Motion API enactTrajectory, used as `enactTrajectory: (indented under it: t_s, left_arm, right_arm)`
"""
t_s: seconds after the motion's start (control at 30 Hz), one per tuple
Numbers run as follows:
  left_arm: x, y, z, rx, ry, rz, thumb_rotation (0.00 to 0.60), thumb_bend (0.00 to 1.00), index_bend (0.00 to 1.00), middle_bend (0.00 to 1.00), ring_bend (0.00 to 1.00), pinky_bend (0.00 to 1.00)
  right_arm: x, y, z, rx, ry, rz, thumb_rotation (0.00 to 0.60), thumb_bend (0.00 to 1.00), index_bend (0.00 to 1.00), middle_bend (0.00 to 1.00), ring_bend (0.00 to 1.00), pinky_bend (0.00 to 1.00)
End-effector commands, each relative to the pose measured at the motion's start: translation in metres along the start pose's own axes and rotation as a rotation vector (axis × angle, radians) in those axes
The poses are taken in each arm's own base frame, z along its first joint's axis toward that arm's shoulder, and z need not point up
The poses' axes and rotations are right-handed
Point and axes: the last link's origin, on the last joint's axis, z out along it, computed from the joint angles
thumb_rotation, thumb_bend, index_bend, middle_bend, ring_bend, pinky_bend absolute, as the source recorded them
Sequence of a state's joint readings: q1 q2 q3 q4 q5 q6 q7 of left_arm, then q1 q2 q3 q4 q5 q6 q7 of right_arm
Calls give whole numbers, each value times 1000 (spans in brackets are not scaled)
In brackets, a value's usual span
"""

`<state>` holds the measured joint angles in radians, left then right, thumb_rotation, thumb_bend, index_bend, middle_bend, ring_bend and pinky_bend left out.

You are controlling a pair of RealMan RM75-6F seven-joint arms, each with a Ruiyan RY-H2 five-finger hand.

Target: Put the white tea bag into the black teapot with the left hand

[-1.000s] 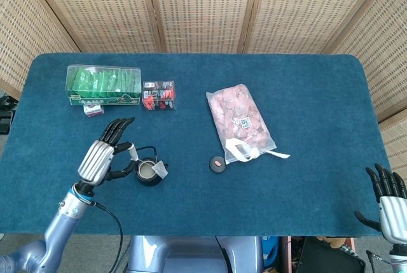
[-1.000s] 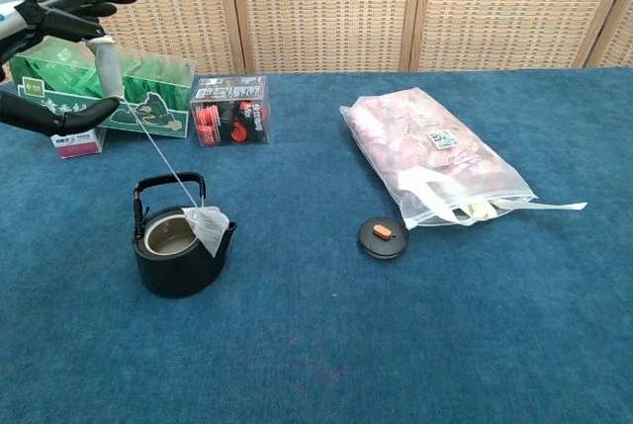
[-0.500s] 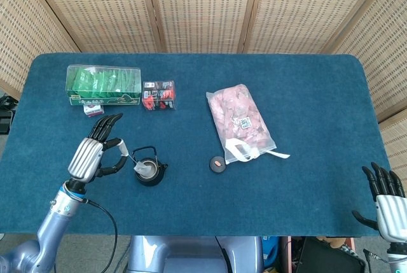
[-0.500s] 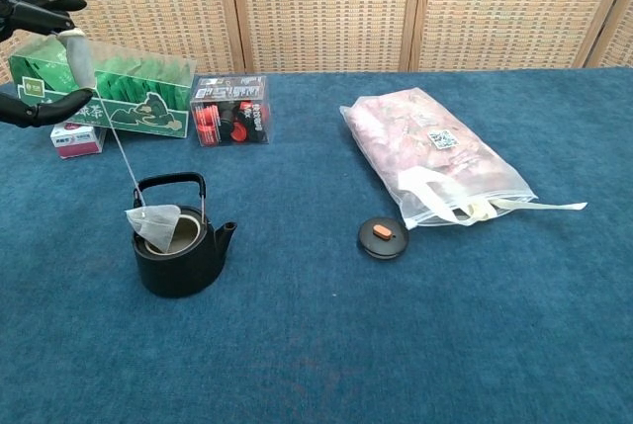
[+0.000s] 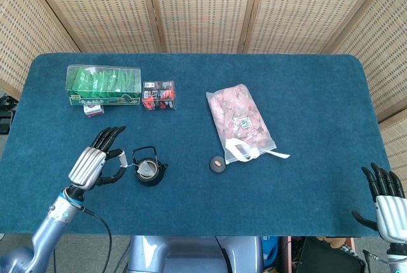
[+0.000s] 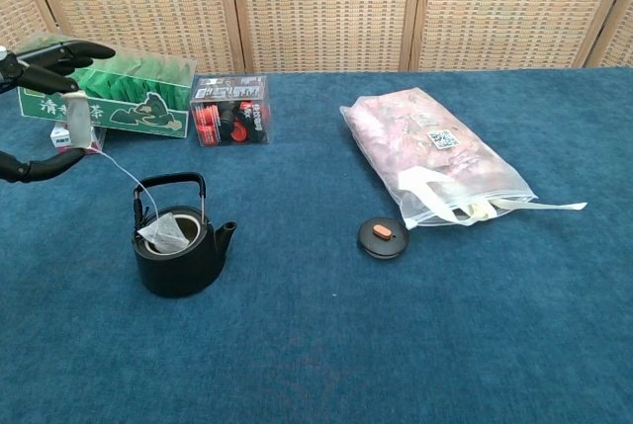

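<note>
While the white pyramid-shaped mesh tea bag (image 6: 170, 233) sits at the mouth of the small round black cast-iron teapot (image 6: 183, 258), partly sunk into the opening, the job reads as nearly done; what remains is the release. Left hand (image 5: 95, 165) is just left of the pot, near the front table edge. It pinches the white paper tag (image 6: 77, 120) between thumb and a finger, the rest of the fingers fanned out. Thin white string (image 6: 124, 169) runs from tag down to the bag, slack-ish, passing by the pot's hoop handle.

To finish well, in my judgement: lower the tag hand toward the pot so the string goes loose and the bag settles fully inside, keeping the line clear of the handle. Let go only once the bag is under the rim; pulling sideways could drag it back out or tip the light pot.

Bag itself: translucent, pale, creased faces, one corner poking above the rim. Looks soft and nearly weightless, so it will follow the string readily.

Right hand (image 5: 385, 198) at the near right corner, off the table edge, fingers apart, holding nothing.

Mid-table: small round black lid with an orange knob (image 6: 382, 238), well right of the pot. Just beyond it, a clear zip bag of pink dried petals (image 6: 427, 151). Far side of the blue cloth-covered table (image 6: 396, 345): clear box of green sachets (image 6: 109, 98), and a smaller clear box with red and black packets (image 6: 229, 110) beside it.
</note>
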<state>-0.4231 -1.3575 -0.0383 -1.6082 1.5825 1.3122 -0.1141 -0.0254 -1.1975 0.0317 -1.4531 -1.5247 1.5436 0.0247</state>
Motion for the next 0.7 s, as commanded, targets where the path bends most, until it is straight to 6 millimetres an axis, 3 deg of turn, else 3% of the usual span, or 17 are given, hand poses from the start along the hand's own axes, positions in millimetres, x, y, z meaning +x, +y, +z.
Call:
enactTrajectory:
  t_s: [0.03,0.7]
  left_arm:
    - [-1,-3,-7,7,-3,34,600,416,614,53,0,0]
    - [-10,-28,-59,115,-49,295,600,416,614,28,0,0]
  right_arm:
    - [0,0,0,0,0,0,600,140,29,61,0,0]
    - [-2,-3,3,17,-6,6,600,139,28,61,0,0]
